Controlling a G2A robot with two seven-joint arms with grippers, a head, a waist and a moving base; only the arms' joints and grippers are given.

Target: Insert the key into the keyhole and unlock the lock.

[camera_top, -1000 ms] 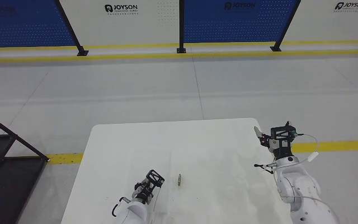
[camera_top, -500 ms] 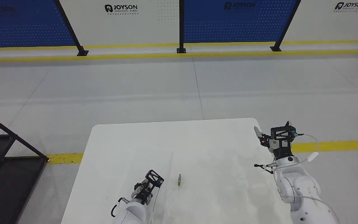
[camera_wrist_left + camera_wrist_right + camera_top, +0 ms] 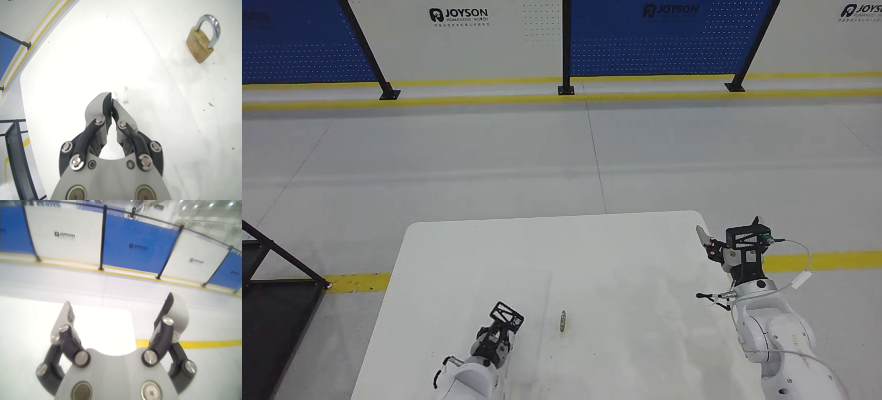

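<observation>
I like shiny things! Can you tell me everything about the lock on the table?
The lock is a padlock with a gold, brass-looking body and a shiny silver loop that looks closed. It rests on the white table, touching nothing else. The shut left claw is off to one side, apart from it.

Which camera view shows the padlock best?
The left wrist view: the padlock lies close, its brass body and silver shackle plain. In the top view it is a small speck on the table.
</observation>
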